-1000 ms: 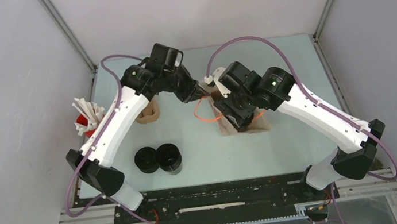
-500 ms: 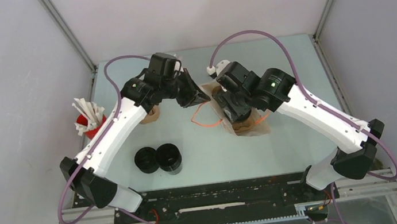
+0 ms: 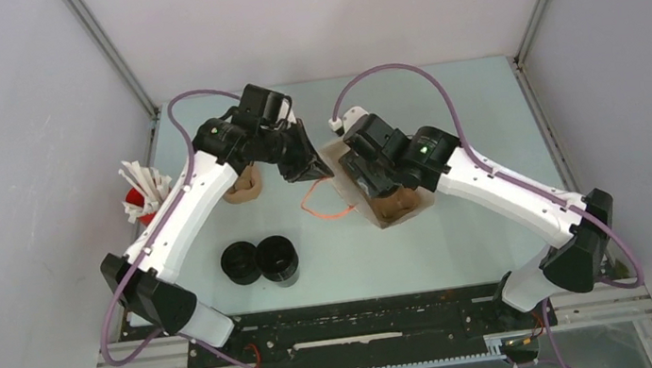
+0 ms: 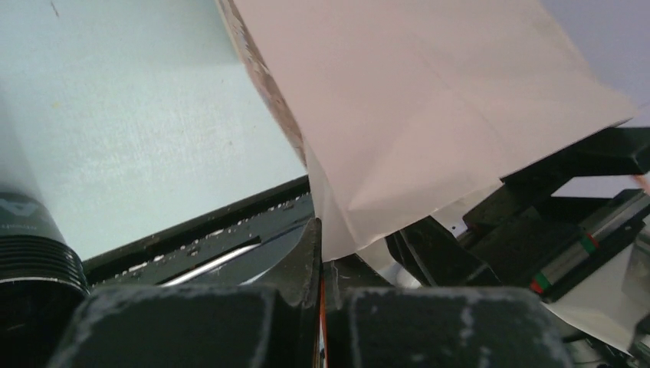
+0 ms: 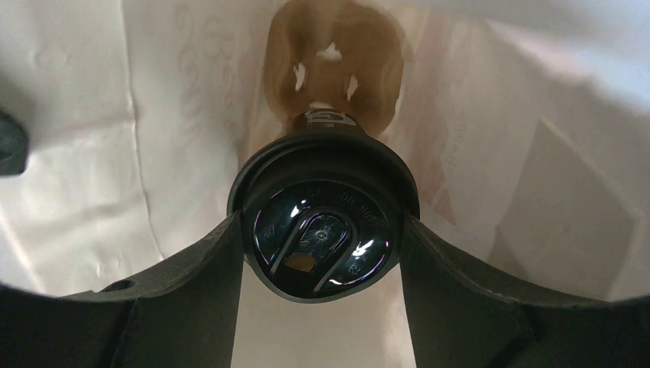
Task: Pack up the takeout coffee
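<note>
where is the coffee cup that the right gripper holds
In the right wrist view the takeout coffee is clamped by the right gripper, down inside the paper bag; from above, that bag stands mid-table, just right of the left gripper.

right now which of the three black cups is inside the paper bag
The black cup clamped in the right pincer, down inside the paper bag. The other two cups stand side by side on the open table.

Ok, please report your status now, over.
Left fingers shut on bag edge. Right fingers grip coffee cup inside bag, carrier beneath. Nothing in the way.
</note>
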